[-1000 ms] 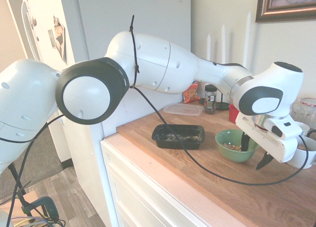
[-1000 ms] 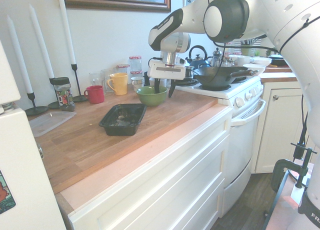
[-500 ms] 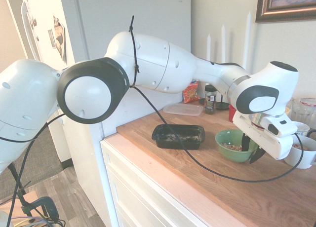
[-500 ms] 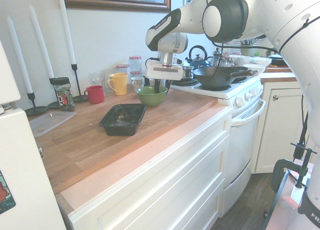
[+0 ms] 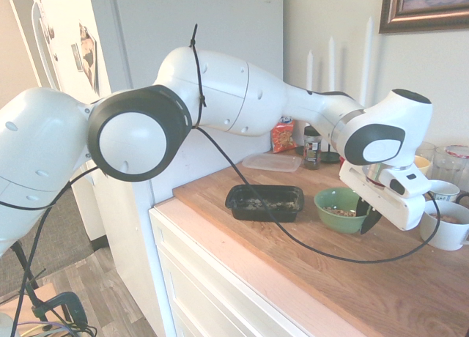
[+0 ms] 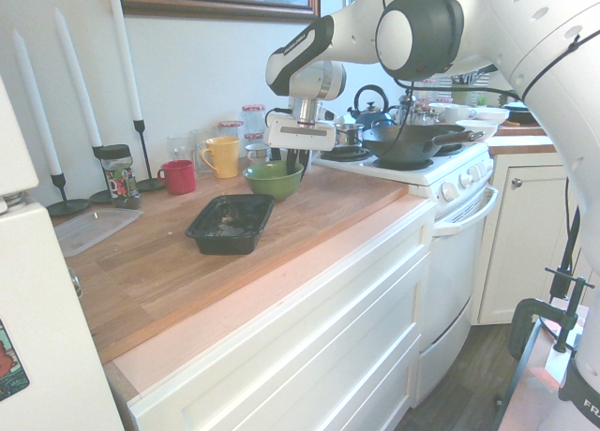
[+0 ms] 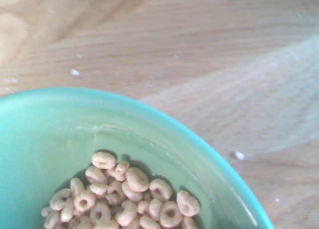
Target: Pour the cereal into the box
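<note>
Currently my tool pinches the green bowl rim at three o'clock; loose cereal spills easily, so I'd tip slowly.

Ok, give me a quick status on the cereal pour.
End effector shut on green bowl rim. Cereal in bowl, not yet poured. Black box beside bowl on wooden counter. Nothing between them.

We see a warm wooden countertop, its grain smooth and lightly sheened. On it, a green bowl shows a glossy glazed finish around matt, dry-looking cereal rings. The black box looks like thin, shiny plastic. The robot arm wears smooth white plastic shells.
</note>
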